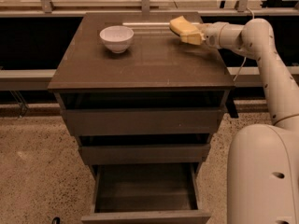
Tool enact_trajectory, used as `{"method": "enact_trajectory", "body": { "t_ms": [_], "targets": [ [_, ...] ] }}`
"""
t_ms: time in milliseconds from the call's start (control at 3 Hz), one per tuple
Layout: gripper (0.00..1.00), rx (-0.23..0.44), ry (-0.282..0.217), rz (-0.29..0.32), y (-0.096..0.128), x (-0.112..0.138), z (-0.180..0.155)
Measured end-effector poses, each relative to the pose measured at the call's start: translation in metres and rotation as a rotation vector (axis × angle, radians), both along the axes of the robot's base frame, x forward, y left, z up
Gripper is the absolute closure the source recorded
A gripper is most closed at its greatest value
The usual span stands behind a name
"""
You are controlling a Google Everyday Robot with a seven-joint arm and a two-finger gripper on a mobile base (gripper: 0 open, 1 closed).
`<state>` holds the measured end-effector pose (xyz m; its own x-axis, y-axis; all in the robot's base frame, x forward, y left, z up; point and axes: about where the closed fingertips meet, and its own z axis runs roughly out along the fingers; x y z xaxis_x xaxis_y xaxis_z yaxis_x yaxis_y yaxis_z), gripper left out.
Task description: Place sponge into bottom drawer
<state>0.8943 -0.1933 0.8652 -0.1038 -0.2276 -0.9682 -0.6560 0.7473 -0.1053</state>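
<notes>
The pale yellow sponge [185, 30] is held in my gripper [195, 33] at the back right of the cabinet top [140, 59], lifted and tilted a little above the surface. The gripper reaches in from the right on the white arm and is shut on the sponge's right end. The bottom drawer [145, 190] stands pulled open at the foot of the cabinet, its dark inside bare. The white bowl [117, 38] sits on the top at the back left, well apart from the sponge.
Two wider drawers [142, 120] above the bottom one are shut or nearly so. My white arm and base [264, 171] fill the right side beside the cabinet. A railing and window run behind; speckled floor [32, 171] lies to the left.
</notes>
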Motion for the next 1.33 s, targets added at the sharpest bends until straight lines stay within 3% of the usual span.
{"method": "enact_trajectory", "body": {
  "t_ms": [333, 667, 1000, 1333],
  "targets": [
    [1.00, -0.005, -0.078, 0.041, -0.004, -0.016, 0.018],
    [1.00, -0.083, -0.078, 0.055, -0.016, -0.048, 0.025],
    [1.00, -0.140, -0.014, 0.091, -0.014, -0.089, 0.013],
    [1.00, -0.140, -0.014, 0.091, -0.014, -0.089, 0.013]
  ]
}}
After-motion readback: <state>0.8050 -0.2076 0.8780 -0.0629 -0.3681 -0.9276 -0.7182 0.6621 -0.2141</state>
